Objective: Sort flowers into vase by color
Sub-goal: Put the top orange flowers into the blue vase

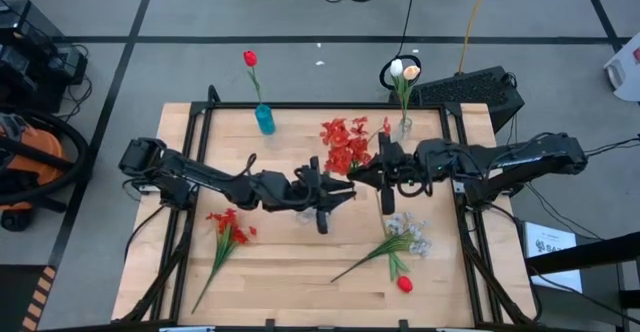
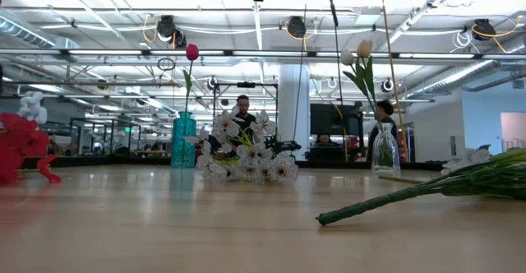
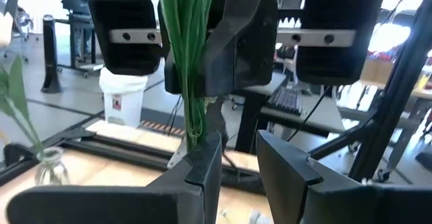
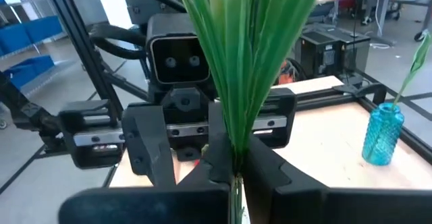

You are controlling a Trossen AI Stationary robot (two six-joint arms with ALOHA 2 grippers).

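A bunch of red clustered flowers [image 1: 345, 144] is held up over the table's middle, with my right gripper [image 1: 368, 175] shut on its green stems [image 4: 243, 82]. My left gripper [image 1: 328, 194] faces it from the left, level and open. The stems' lower end [image 3: 195, 133] hangs by one left fingertip [image 3: 206, 158]. A blue vase [image 1: 264, 119] at the far edge holds a red tulip [image 1: 250, 59]. A clear vase [image 1: 403, 127] holds cream tulips [image 1: 404, 70]. Another red bunch [image 1: 228, 224], pale sprays [image 1: 408, 234] and a red tulip [image 1: 404, 283] lie on the table. My right gripper pinches the bundled stems [image 4: 234, 143] between its two fingers, coming level from the table's right and lying across them. The stems rise from the fingers, with the blooms above, and the bunch is lifted clear of the table. My left gripper: I cannot tell whether its fingertip touches the stems' lower end.
A black frame [image 1: 300, 105] runs round the wooden table top. A black box lies beyond the far right corner. People sit in the room behind the table [image 2: 242, 108]. Bare wood shows near the front edge [image 1: 300, 282].
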